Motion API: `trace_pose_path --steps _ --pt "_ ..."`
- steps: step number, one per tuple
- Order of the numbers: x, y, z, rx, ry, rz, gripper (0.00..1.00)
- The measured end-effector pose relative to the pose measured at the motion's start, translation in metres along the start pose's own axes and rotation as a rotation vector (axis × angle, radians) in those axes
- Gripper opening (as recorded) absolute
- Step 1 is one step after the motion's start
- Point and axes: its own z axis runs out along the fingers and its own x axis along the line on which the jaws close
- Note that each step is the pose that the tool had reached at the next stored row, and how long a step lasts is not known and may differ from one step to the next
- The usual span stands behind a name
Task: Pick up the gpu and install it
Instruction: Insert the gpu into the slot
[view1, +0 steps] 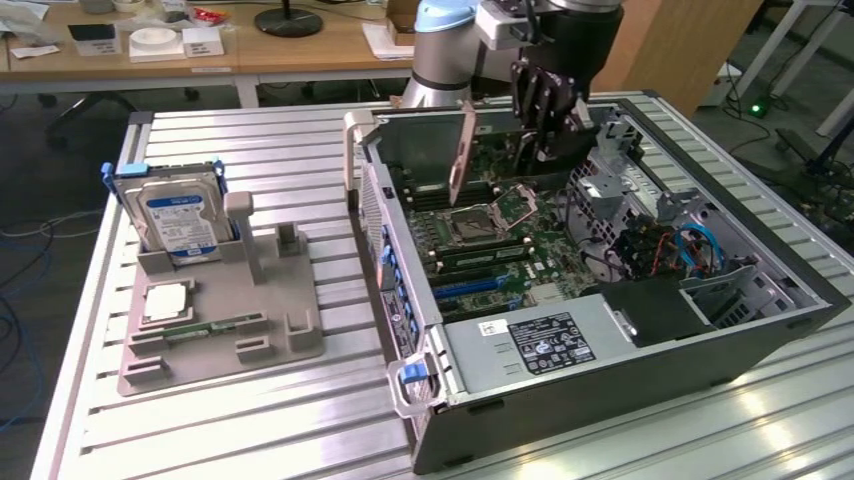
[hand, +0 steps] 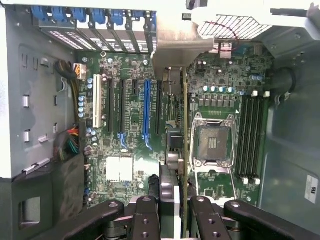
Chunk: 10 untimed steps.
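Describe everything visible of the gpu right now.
The gpu is a thin green circuit-board card with a silver metal end bracket, held edge-on and upright by the gripper, whose fingers clamp its top edge. It hangs inside the open computer case, above the motherboard. Whether its lower edge touches a slot is unclear.

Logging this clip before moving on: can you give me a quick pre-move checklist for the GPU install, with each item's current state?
1. GPU held by the hand: ok, gripped on edge.
2. Card lifted clear of the motherboard: ok, it hangs above the open case.
3. Blue expansion slot unobstructed: ok.
4. Card lined up with that slot: not ok, it sits beside it, nearer the CPU socket.
5. Card upright: ok.
6. Hard drive left in its holder: ok.
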Motion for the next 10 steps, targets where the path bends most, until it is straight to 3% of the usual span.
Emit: trace_pose_path --steps 10 --pt "0.000 0.0066 0.0148 0.0015 0.0011 0.020 0.28"
